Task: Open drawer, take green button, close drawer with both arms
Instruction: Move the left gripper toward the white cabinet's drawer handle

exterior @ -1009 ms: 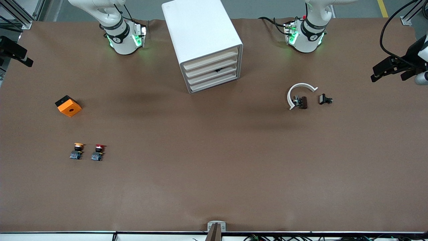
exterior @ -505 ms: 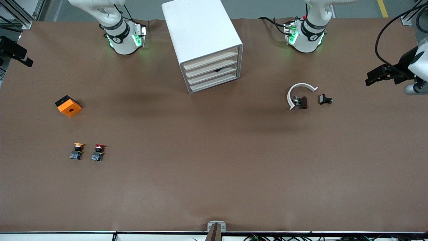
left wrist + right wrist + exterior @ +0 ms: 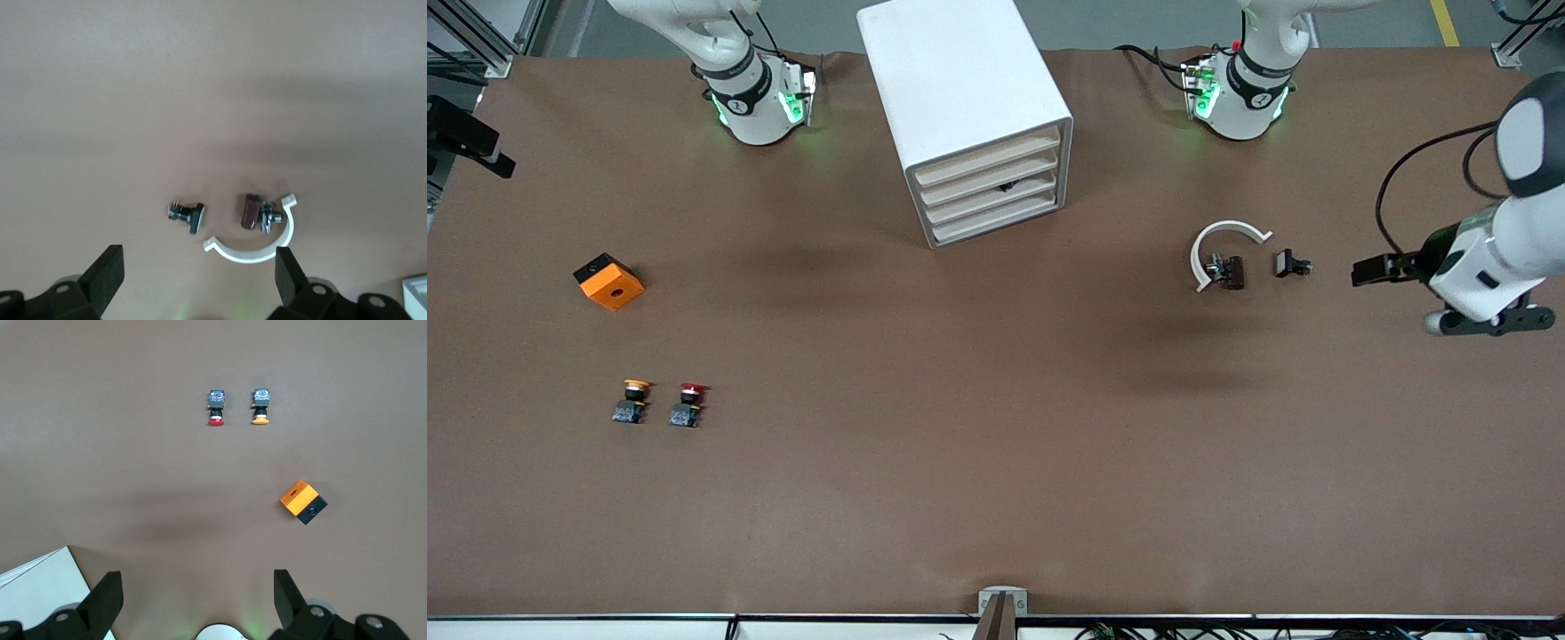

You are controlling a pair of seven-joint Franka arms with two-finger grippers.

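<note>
**Drawer not yet opened, both grippers empty**

Drawer [image 3: 993, 188], third of four cream flat fronts in the white box cabinet [image 3: 959, 98], sits flush and closed; a small dark mark shows at its upper edge. The green-capped button is nowhere visible, so I judge it lies inside. The task looks to be at its opening step: next, a gripper must reach the cabinet's front and catch that thin cream lip, which offers little to grip.

Toward the left arm's end from the cabinet, the left gripper [image 3: 1371, 269] hangs over the table with fingers spread wide, holding nothing, just beside a small black clip [image 3: 1291, 264] and a white plastic arc [image 3: 1223, 246] curling round a brown part [image 3: 1232, 272]. Toward the right arm's end from the cabinet, the right gripper [image 3: 195, 599] waits, wide open and empty, above an orange block [image 3: 609, 281], a yellow-capped button [image 3: 632, 400] and a red-capped button [image 3: 687, 404] on matte brown table [image 3: 996, 444]
</note>
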